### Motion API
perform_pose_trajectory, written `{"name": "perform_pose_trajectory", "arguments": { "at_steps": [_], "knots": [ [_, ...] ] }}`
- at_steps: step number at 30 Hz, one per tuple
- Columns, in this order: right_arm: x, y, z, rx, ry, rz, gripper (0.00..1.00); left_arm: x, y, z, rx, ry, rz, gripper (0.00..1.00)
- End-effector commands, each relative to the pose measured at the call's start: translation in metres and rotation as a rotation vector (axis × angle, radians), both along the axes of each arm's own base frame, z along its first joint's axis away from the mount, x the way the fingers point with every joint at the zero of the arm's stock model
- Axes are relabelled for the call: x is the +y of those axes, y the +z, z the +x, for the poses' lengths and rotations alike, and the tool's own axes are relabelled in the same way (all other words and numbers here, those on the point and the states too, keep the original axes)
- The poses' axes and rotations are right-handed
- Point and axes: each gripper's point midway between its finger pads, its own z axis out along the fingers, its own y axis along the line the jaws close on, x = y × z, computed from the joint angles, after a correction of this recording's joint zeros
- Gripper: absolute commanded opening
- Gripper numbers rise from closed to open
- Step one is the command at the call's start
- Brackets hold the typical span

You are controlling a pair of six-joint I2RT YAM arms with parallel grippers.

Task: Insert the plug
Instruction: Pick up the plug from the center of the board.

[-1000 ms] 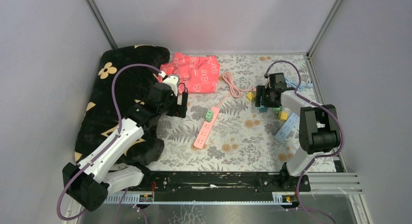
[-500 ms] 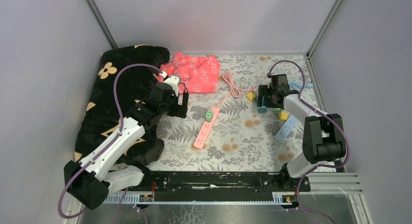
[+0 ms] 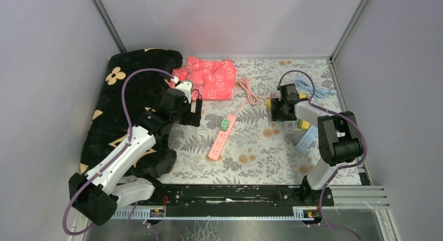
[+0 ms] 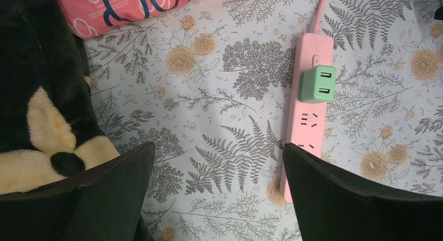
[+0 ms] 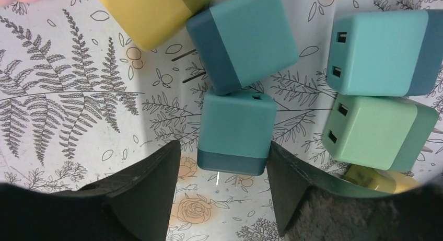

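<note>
Your right gripper (image 5: 223, 149): jaws apart, straddling the teal plug (image 5: 237, 127). One finger sits just beside its face; cloth shows between the plug and the other. Not clamped. Centre before you close so the cube doesn't twist, squeeze the flat sides, and leave the prongs (image 5: 217, 179) free. The plug is smooth, glossy plastic with rounded corners and a darker band at the prong end, so it is likely slippery. It touches a second teal cube (image 5: 245, 37), with a green cube (image 5: 379, 131) near.

Your left gripper (image 4: 219, 168): spread wide, holding nothing, above the floral cloth (image 4: 209, 68). The pink power strip (image 4: 309, 126) lies mid-table, well apart from the plug. A green adapter (image 4: 318, 83) is seated in it, with free sockets beside.
</note>
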Motion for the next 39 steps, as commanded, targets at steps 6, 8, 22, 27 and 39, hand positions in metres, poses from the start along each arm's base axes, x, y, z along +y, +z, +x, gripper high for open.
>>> {"name": "perform_pose_trajectory", "arguments": {
  "at_steps": [6, 8, 22, 27, 39],
  "knots": [
    [-0.01, 0.007, 0.013, -0.079, -0.056, -0.046, 0.66, 0.001, 0.006, 0.009, -0.044, 0.005, -0.009, 1.0],
    [-0.007, 0.005, 0.014, -0.079, -0.059, -0.031, 0.65, 0.001, 0.006, 0.01, -0.044, 0.006, -0.008, 1.0],
    [-0.005, 0.0, 0.009, -0.061, -0.065, -0.014, 0.52, 0.001, 0.005, 0.011, -0.039, 0.01, -0.011, 1.0],
    [0.002, 0.01, 0.006, -0.088, -0.048, 0.028, 0.43, 0.002, 0.001, 0.012, -0.025, 0.015, -0.009, 1.0],
    [0.052, 0.065, -0.005, -0.254, 0.16, 0.135, 0.37, -0.007, 0.017, 0.01, -0.014, 0.038, -0.088, 1.0]
  ]
}}
